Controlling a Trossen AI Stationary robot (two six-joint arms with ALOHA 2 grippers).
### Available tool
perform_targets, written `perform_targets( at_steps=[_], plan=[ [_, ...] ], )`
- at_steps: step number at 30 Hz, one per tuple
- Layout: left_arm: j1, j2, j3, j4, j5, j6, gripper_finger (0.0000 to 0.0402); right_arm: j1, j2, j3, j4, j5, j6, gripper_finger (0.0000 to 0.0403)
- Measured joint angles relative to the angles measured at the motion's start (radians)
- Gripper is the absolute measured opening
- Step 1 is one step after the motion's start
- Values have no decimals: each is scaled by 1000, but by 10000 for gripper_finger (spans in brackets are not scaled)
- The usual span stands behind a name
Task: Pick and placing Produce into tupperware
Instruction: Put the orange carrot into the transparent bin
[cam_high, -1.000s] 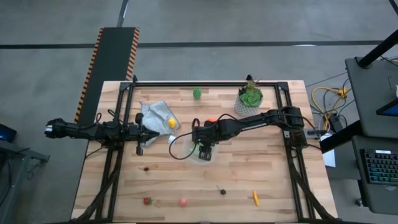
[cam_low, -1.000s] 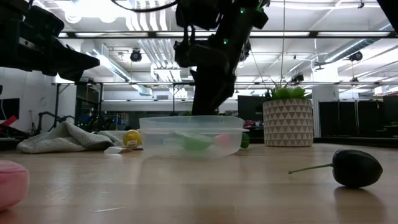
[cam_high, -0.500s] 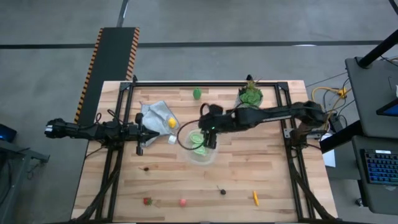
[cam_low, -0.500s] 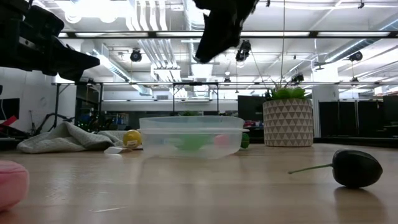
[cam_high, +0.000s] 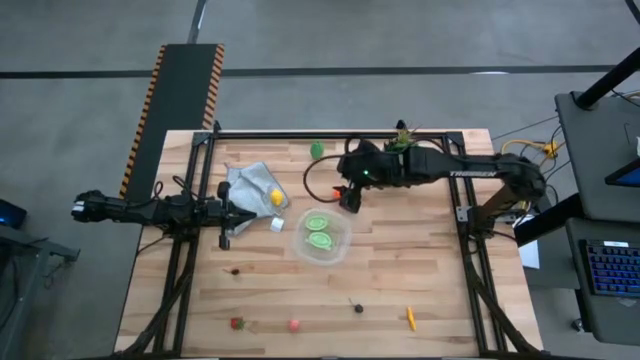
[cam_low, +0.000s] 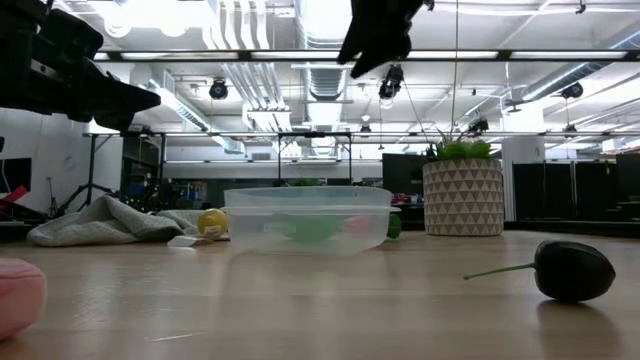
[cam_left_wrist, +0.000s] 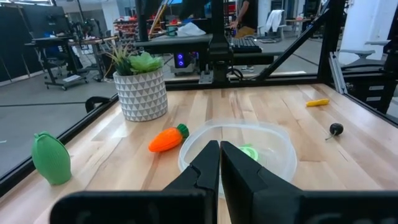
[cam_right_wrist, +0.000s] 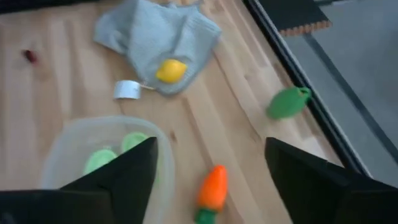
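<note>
- Here, the left gripper (cam_high: 227, 240) sits with fingers pressed together, empty, beside the grey crumpled cloth (cam_high: 246, 182).
- The clear shallow plastic tupperware (cam_high: 321, 236), holding two green produce pieces (cam_high: 319, 223), lies between the grippers.
- The right gripper (cam_high: 349, 199) hangs fingers wide apart, empty, above the small orange toy carrot (cam_right_wrist: 212, 186).

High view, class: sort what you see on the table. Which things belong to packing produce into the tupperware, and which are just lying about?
Job:
tupperware, two green pieces inside
orange carrot
yellow lemon
green pepper
yellow piece
pink piece
open right gripper

Lying about:
grey cloth
potted plant
white object
</note>
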Motion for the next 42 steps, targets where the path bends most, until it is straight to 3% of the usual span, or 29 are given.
perform_targets(
  at_steps=[8,33,42],
  plan=[
    [0,-2,0,0,0,0,0,-62,100,-1,-32,-5,-4,353],
    [0,0,0,0,0,1,0,-187,177,-10,-97,-210,52,338],
    [0,-1,0,0,0,1,0,-210,178,-39,-101,-230,105,335]
  ],
)
